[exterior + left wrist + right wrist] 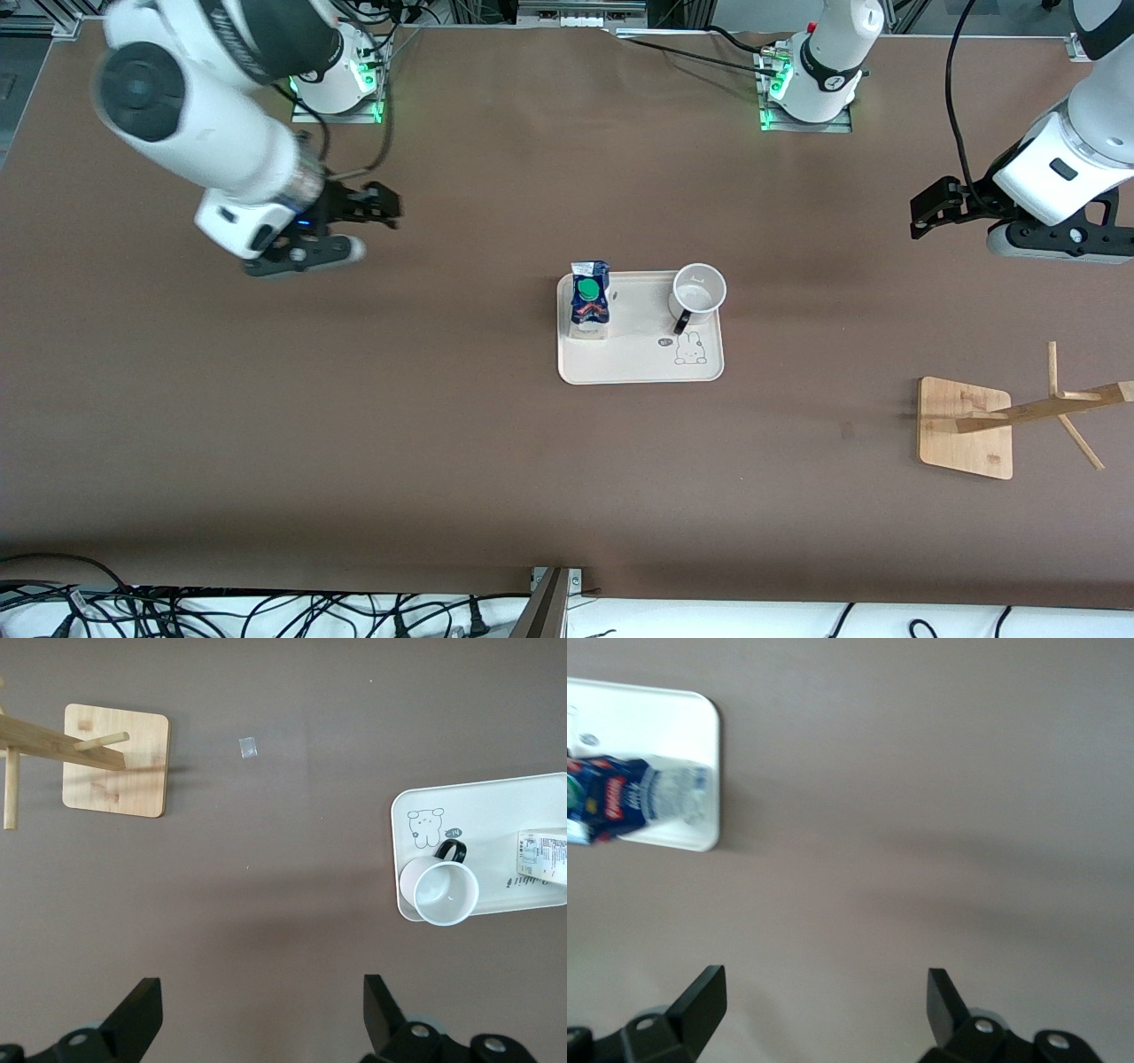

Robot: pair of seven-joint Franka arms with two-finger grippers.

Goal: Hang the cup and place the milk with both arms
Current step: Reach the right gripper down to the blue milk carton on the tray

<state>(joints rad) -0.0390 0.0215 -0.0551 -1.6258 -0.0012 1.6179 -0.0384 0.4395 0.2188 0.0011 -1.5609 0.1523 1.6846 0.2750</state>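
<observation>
The white cup [699, 291] with a black handle stands upright on a white tray [640, 365] at the table's middle. It also shows in the left wrist view [440, 891]. The milk carton [590, 298] with a green cap stands on the same tray, toward the right arm's end; it shows in the right wrist view [629, 797]. My left gripper [926, 211] is open and empty above bare table at the left arm's end. My right gripper [379, 206] is open and empty above bare table at the right arm's end.
A wooden cup rack [1019, 416] with a square base and slanted pegs stands at the left arm's end, nearer to the front camera than the tray. It also shows in the left wrist view [115, 762]. Cables lie along the table's near edge.
</observation>
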